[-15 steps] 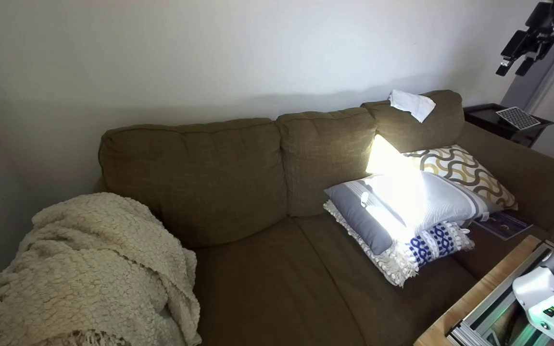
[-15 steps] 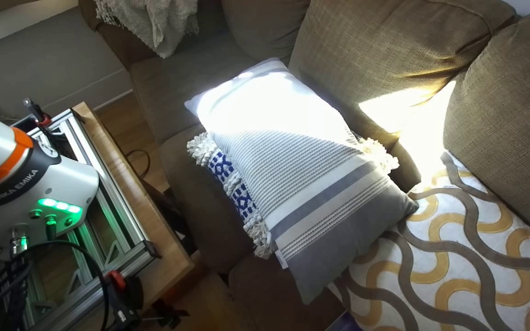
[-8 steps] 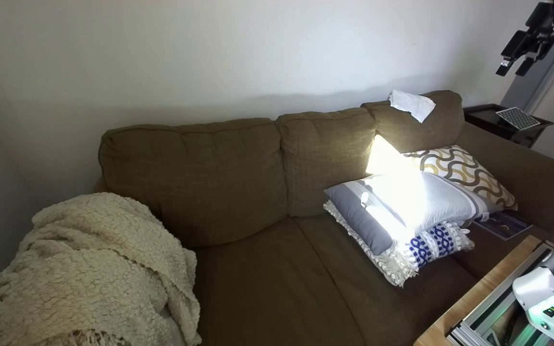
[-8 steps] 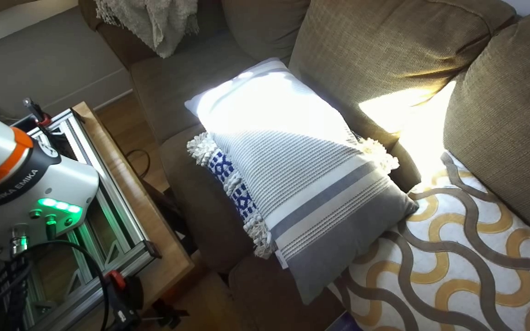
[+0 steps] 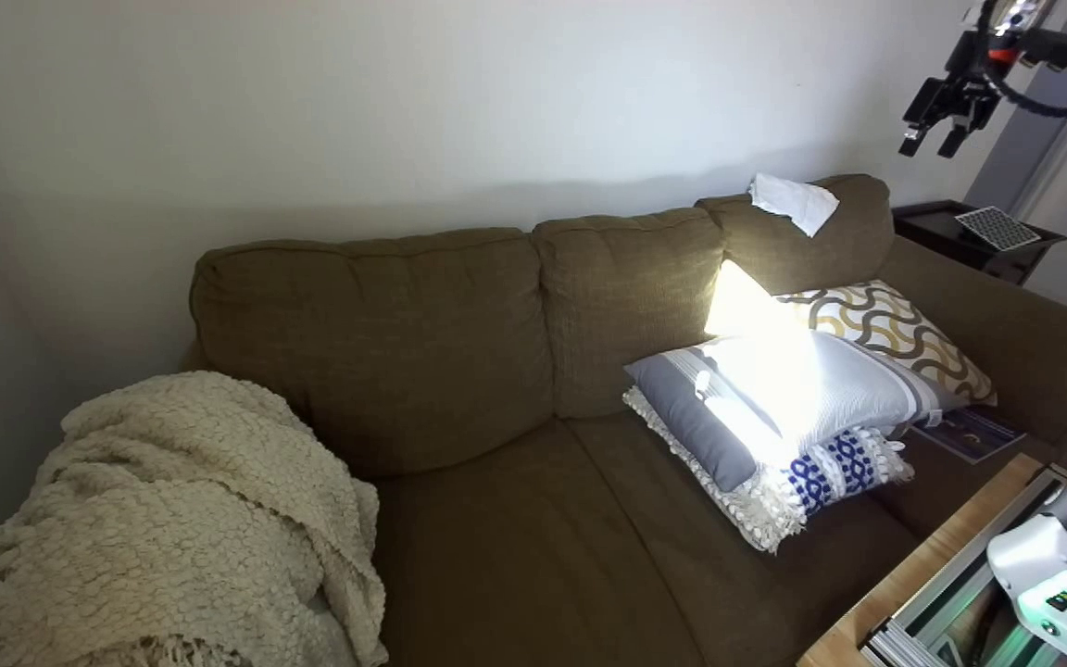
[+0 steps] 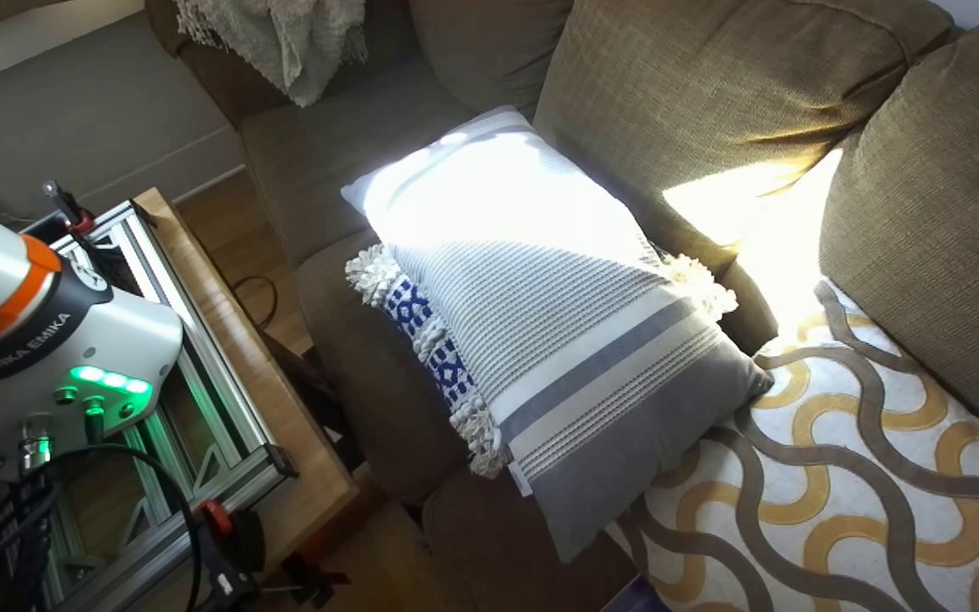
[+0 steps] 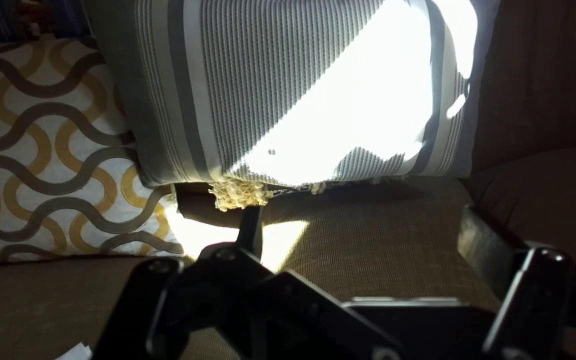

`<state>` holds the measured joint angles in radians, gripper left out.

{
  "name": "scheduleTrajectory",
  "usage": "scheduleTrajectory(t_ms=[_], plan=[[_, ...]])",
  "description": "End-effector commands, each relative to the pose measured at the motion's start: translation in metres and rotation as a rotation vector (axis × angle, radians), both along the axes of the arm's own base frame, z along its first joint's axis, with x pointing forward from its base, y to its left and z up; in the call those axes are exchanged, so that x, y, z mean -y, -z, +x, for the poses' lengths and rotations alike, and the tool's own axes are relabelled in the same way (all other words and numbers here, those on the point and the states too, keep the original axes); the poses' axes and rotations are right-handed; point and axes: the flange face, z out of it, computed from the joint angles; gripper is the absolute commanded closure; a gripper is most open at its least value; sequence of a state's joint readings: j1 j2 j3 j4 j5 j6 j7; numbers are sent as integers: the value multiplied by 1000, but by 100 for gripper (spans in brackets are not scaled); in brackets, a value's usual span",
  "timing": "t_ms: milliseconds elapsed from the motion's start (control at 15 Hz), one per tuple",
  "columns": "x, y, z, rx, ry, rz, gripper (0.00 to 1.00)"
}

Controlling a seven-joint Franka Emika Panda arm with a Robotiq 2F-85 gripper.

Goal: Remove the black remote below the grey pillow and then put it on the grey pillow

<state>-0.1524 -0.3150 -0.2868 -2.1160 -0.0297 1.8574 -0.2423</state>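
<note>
Grey pillow (image 6: 553,319) on top, black remote unseen

The pillow lies on the blue-and-white cushion (image 6: 447,370); likely soft and light, best pinched at an overhanging corner. The gripper (image 7: 360,212) has its jaws wide apart, holding nothing.

Room above the grey pillow (image 6: 545,323) — backrest (image 6: 727,93) blocks one side.

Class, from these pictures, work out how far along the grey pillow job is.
Done: nothing visible; no remote shows on the grey pillow or elsewhere.
In hand: nothing; the end effector hangs open in the air.
Left: apparently everything, pulling the remote out and setting it on top.
</note>
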Motion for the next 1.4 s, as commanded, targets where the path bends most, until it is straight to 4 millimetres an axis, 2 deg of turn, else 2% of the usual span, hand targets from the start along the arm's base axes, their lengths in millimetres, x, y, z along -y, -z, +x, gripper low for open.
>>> scheduleTrajectory(t_ms=[0,200,333,467,667,733,800,933,1333], plan=[[-3,47,77,-84,-37,20,0],[-13,103,130,-155,-64,20,0],[-13,135,159,-185,-70,4,0],[-5,167,178,-228,-66,8,0],[19,202,188,-275,-28,30,0],[-1,189,179,-255,-58,-9,0],[8,199,182,-266,-46,-7,0],[19,209,185,-274,-32,-5,0],[17,203,189,-268,-35,-4,0]])
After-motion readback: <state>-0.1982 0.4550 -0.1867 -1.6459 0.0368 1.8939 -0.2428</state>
